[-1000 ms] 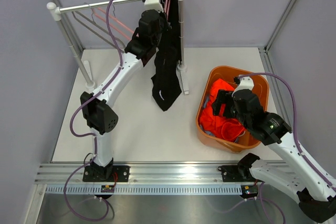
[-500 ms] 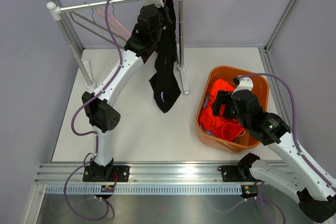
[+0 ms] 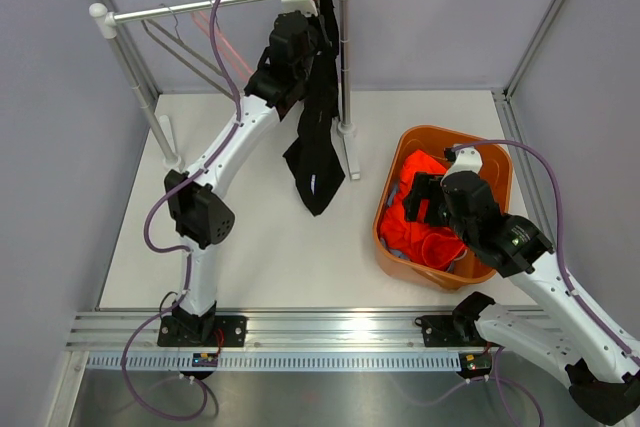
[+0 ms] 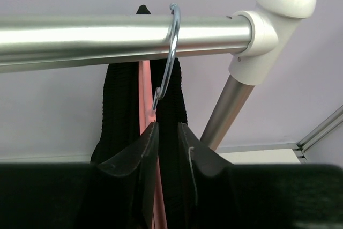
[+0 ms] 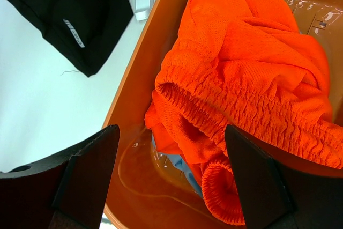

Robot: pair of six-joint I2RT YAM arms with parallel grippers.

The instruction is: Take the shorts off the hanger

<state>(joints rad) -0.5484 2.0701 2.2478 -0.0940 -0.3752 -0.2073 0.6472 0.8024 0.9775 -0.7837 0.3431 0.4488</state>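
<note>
- The left end effector (image 4: 167, 132) has climbed closer under the silver metal clothes rail (image 3: 190, 11), toward its right post. It is now just below the steel hook (image 4: 172, 52) of the pink hanger (image 4: 144, 95).
- Its jaws stand nearly closed around the hanger's neck and the black fabric shorts (image 3: 315, 147). Whether they actually pinch either, I cannot tell.
- The black shorts are still draped on that hanger, dangling over the white desk (image 3: 250, 237) below the rail's right end. This pair is not yet freed.
- Well right of the rail, the right end effector (image 5: 170, 132) has not moved. It hovers wide open and empty over the orange plastic basket (image 3: 440, 131).
- The bright orange shorts (image 5: 241, 63) and a sliver of light blue shorts (image 5: 177, 172) lie in that basket, so I judge only the black pair remains.
</note>
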